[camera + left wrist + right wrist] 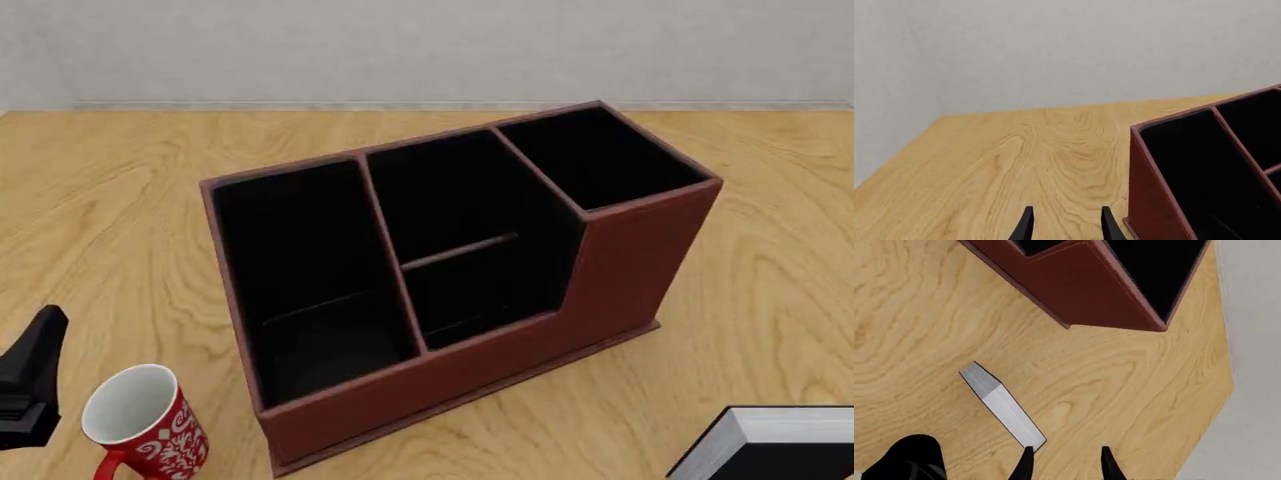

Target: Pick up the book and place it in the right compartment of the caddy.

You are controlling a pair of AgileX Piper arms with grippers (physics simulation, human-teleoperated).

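The black book (787, 455) with white page edges lies flat on the table at the near right, in front of the caddy (454, 380). In the right wrist view its white page edge (1002, 406) runs to just beside my right gripper (1066, 466), which is open, empty and above the table by the book's end. The right compartment (601, 160), narrow with the tallest front wall, is empty. My left gripper (1067, 227) is open and empty, over bare table left of the caddy (1154, 200); it also shows at the left edge of the front view (34, 375).
A red mug (140, 425) with a white pattern stands at the near left, between the left gripper and the caddy's wide left section (300, 250). The middle section has a shelf divider (461, 252). A dark rounded shape (911, 457) sits beside the book in the right wrist view.
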